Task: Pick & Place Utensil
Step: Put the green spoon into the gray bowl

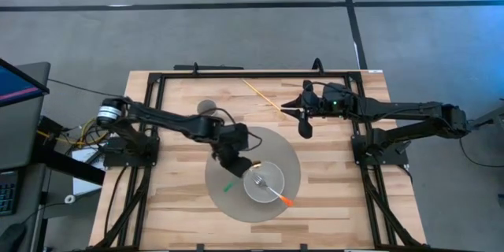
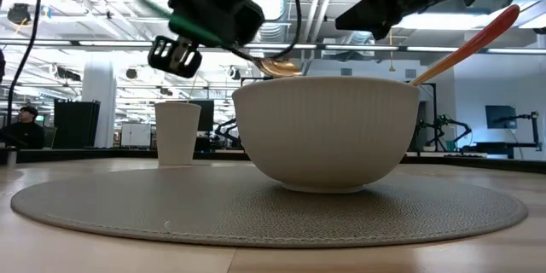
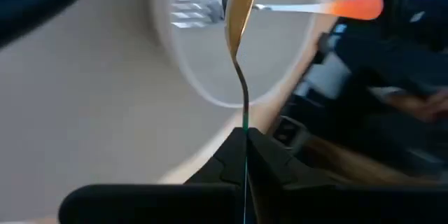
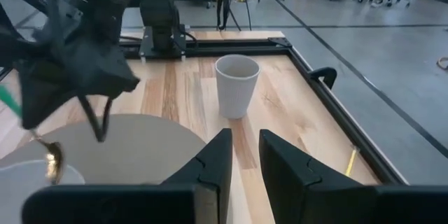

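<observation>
My left gripper (image 1: 233, 160) is clenched on a gold spoon w/ green handle (image 3: 240, 35), holding it above the white bowl (image 1: 264, 181), spoon head over the rim. Bowl sits on the round grey mat (image 1: 228, 197) and holds a fork w/ orange handle (image 1: 276, 193), its handle sticking out over the rim. My right gripper (image 1: 304, 115) waits apart nr the table's far edge, fingers (image 4: 210, 161) parted, empty. White cup (image 4: 236, 84) stands beside the mat.

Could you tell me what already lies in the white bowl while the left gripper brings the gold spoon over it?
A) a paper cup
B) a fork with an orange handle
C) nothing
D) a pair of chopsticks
B: the fork rests in the bowl, orange handle over the rim.
</observation>
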### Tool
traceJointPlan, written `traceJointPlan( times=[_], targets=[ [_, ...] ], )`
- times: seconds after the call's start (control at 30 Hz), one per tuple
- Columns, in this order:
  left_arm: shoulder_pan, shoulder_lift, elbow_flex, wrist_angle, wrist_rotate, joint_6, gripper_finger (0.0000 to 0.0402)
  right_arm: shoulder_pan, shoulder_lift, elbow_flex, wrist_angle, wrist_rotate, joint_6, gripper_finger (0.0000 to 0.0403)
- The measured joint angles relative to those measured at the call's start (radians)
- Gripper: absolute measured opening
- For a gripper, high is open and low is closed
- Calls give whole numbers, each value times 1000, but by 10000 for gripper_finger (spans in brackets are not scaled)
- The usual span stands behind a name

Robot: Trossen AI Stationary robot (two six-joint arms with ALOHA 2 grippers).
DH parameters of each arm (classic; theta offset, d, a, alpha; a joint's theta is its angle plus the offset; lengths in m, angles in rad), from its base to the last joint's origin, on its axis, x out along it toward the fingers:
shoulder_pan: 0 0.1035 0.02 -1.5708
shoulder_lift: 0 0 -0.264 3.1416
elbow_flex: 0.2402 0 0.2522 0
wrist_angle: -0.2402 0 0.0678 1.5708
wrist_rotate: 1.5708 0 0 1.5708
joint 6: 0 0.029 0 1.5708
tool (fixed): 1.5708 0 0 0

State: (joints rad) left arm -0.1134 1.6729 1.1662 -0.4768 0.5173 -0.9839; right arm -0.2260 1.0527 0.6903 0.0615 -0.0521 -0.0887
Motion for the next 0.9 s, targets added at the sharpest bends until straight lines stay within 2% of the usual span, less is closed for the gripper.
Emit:
traceJointPlan(
  times=[0.13,0.3,0.67,0.9],
  targets=[
    [-11,49,13,137,109,-156,5,0,0,0,-24,0,0,66],
    [-16,97,13,257,176,-350,5,0,0,0,-26,0,0,66],
    [5,208,1,261,307,-391,6,0,0,0,-24,0,0,66],
    [60,201,-1,261,291,-344,35,0,0,0,-24,0,0,66]
  ],
)
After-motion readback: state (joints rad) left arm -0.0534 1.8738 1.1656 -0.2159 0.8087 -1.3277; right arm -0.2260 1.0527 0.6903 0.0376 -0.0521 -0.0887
